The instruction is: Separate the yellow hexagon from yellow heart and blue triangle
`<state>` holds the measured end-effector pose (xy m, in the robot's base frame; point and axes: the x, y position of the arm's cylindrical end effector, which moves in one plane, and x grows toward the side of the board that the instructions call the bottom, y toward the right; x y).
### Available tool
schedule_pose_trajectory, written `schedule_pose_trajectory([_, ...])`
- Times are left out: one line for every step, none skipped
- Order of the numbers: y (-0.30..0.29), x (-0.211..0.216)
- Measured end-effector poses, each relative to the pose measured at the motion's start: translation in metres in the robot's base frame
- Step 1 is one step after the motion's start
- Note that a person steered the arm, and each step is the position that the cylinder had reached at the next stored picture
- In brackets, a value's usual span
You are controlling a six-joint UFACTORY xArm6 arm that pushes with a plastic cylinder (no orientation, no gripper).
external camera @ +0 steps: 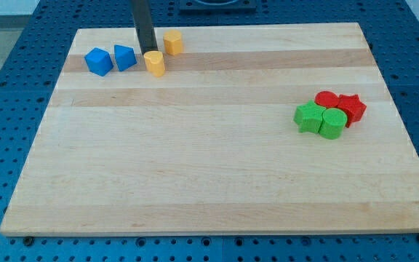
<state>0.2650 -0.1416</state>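
Note:
The yellow hexagon point(172, 41) stands near the board's top edge, left of centre. The yellow heart point(154, 63) lies just below and left of it, a small gap apart. The blue triangle point(124, 57) sits left of the heart. My tip point(146, 52) comes down between the blue triangle and the yellow hexagon, right behind the heart's upper left edge, touching or nearly touching it. The rod point(142, 25) rises straight out of the view's top.
A blue cube-like block point(99, 61) sits left of the blue triangle. At the view's right, a tight cluster holds a red block point(327, 98), a red star point(353, 108), a green star point(308, 116) and a green rounded block point(333, 124). The wooden board point(209, 175) rests on a blue perforated table.

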Motion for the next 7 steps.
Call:
schedule_pose_trajectory([0.001,-0.012])
schedule_pose_trajectory([0.019,-0.072])
schedule_pose_trajectory([0.02,-0.074])
schedule_pose_trajectory([0.042,-0.058])
schedule_pose_trajectory([0.061,0.009])
schedule_pose_trajectory([0.085,0.081])
schedule_pose_trajectory([0.09,0.103])
